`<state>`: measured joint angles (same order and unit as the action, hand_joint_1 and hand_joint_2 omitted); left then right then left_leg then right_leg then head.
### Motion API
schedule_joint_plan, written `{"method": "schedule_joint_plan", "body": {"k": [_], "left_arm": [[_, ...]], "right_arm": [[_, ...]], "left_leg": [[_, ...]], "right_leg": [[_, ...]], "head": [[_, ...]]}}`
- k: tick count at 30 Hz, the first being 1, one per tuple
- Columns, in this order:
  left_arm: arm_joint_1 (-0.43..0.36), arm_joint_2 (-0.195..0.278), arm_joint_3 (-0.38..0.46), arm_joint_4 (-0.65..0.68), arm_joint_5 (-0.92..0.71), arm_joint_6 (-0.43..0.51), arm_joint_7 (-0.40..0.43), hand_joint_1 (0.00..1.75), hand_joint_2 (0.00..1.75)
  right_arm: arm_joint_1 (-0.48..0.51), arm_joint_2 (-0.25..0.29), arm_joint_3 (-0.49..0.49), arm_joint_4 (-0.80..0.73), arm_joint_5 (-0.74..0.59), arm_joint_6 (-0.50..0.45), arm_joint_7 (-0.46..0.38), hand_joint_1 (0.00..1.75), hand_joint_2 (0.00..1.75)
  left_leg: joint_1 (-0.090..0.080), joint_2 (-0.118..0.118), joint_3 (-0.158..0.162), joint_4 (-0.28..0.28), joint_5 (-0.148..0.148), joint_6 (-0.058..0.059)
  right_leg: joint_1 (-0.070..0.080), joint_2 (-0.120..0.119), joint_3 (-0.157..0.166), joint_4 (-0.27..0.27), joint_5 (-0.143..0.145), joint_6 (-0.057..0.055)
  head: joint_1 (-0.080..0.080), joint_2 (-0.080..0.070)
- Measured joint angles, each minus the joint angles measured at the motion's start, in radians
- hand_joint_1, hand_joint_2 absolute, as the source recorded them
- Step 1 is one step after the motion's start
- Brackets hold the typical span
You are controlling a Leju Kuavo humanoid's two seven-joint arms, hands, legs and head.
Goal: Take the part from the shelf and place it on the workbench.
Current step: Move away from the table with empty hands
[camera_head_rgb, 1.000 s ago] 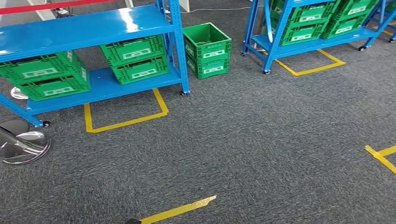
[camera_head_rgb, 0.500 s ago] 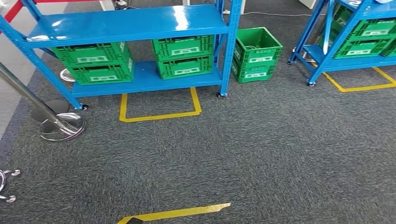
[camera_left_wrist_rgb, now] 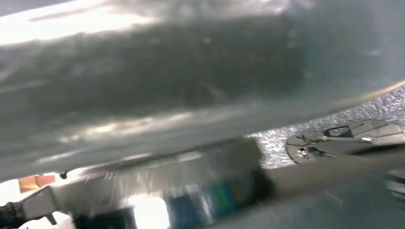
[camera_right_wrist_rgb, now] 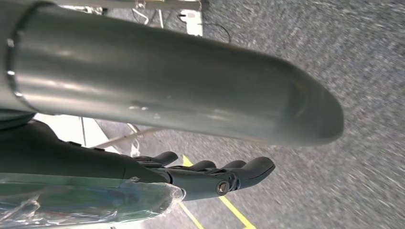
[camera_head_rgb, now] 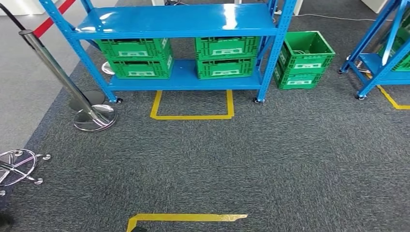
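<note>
A blue shelf (camera_head_rgb: 179, 21) stands ahead in the head view, its top board bare and glossy. Two stacks of green crates (camera_head_rgb: 135, 58) (camera_head_rgb: 226, 55) sit on its lower board. No loose part can be made out on it. In the right wrist view my right hand (camera_right_wrist_rgb: 205, 176) hangs over the carpet, dark fingers (camera_right_wrist_rgb: 248, 171) stretched out and apart from the thick grey thumb (camera_right_wrist_rgb: 167, 81), with carpet showing between them. A clear plastic-wrapped thing (camera_right_wrist_rgb: 86, 202) lies beside the hand; I cannot tell what it is. My left hand (camera_left_wrist_rgb: 143, 86) is a grey blur.
A green crate (camera_head_rgb: 304, 58) stands on the floor right of the shelf. A second blue shelf (camera_head_rgb: 382, 63) is at far right. A chrome stanchion (camera_head_rgb: 94, 116) with a red rope (camera_head_rgb: 53, 19) and a chair base (camera_head_rgb: 17, 166) stand at left. Yellow tape (camera_head_rgb: 191, 104) marks the carpet.
The whole picture has slid to the right as the camera turned left. The shelf now sits in the middle, and the stanchion and chair base have come further into view.
</note>
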<state>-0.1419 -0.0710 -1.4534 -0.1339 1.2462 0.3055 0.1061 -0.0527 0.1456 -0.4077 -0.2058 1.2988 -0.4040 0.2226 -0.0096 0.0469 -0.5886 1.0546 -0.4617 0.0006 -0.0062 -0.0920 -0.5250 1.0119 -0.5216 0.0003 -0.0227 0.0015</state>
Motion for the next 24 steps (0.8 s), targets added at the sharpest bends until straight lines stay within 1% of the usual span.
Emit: {"method": "schedule_joint_plan", "body": {"k": [1,2,3,4,7,8,10,18,20,24], "left_arm": [[-0.001,0.0,0.0,0.0,0.001,0.001,0.0,0.0,0.0],[-0.001,0.0,0.0,0.0,0.002,0.002,0.0,0.0,0.0],[0.001,0.0,0.0,0.0,0.002,0.003,0.001,0.0,0.0],[0.004,0.0,0.0,0.0,0.002,0.005,0.001,0.0,0.0],[0.008,-0.001,0.0,0.0,0.002,0.01,0.003,0.0,0.0],[0.008,-0.002,0.0,0.0,0.002,0.012,0.003,0.0,0.0],[0.008,-0.002,0.0,0.0,0.002,0.013,0.002,0.0,0.0],[0.007,0.0,0.0,0.0,0.004,0.015,-0.007,0.0,0.0],[0.007,0.0,0.0,0.0,0.008,0.017,-0.013,0.0,0.0],[0.007,0.002,0.0,0.0,0.011,0.019,-0.03,0.0,0.0]], "right_arm": [[-0.001,0.0,-0.002,0.0,-0.006,-0.002,-0.005,0.0,0.0],[-0.002,0.001,-0.006,0.0,-0.012,-0.004,-0.011,0.0,0.0],[-0.004,0.001,-0.01,0.0,-0.019,-0.007,-0.015,0.0,0.0],[-0.006,0.002,-0.014,0.0,-0.025,-0.01,-0.017,0.0,0.0],[-0.011,0.002,-0.027,-0.001,-0.034,-0.015,-0.012,0.0,0.0],[-0.013,0.002,-0.031,-0.001,-0.035,-0.016,-0.011,0.0,0.0],[-0.014,0.002,-0.037,-0.001,-0.037,-0.014,-0.017,0.0,0.0],[-0.009,0.002,-0.057,0.0,-0.047,-0.007,-0.027,0.0,0.0],[-0.009,0.002,-0.059,0.0,-0.045,-0.006,-0.027,0.0,0.0],[-0.009,0.002,-0.062,0.0,-0.04,-0.004,-0.025,0.0,0.0]], "left_leg": [[-0.005,0.014,0.015,-0.03,0.003,0.007],[-0.008,0.018,0.019,-0.041,-0.002,0.011],[-0.009,0.012,0.019,-0.046,-0.001,0.014],[-0.008,0.007,0.022,-0.052,0.002,0.012],[-0.005,-0.001,0.036,-0.069,0.008,0.002],[-0.005,-0.002,0.038,-0.069,0.006,0.003],[-0.007,-0.002,0.038,-0.069,0.003,0.008],[-0.01,-0.001,0.037,-0.067,0.001,0.012],[-0.01,-0.001,0.037,-0.067,0.001,0.013],[-0.01,-0.001,0.038,-0.067,0.002,0.013]], "right_leg": [[0.002,-0.009,0.002,0.0,-0.003,0.004],[0.004,-0.016,0.003,-0.001,-0.004,0.008],[0.004,-0.024,0.006,-0.004,-0.003,0.012],[0.005,-0.025,0.009,-0.009,-0.004,0.013],[0.006,-0.016,0.015,-0.025,-0.003,-0.007],[0.005,-0.015,0.017,-0.028,-0.002,-0.01],[0.003,-0.013,0.02,-0.03,-0.001,-0.001],[-0.001,-0.011,0.029,-0.035,0.004,0.013],[-0.001,-0.011,0.029,-0.035,0.004,0.016],[-0.001,-0.011,0.028,-0.035,0.004,0.016]], "head": [[0.001,0.0],[0.002,0.0],[0.001,0.0],[0.002,0.0],[0.012,0.0],[0.016,0.0],[0.018,0.0],[0.018,0.0],[0.018,0.0],[0.018,0.0]]}}
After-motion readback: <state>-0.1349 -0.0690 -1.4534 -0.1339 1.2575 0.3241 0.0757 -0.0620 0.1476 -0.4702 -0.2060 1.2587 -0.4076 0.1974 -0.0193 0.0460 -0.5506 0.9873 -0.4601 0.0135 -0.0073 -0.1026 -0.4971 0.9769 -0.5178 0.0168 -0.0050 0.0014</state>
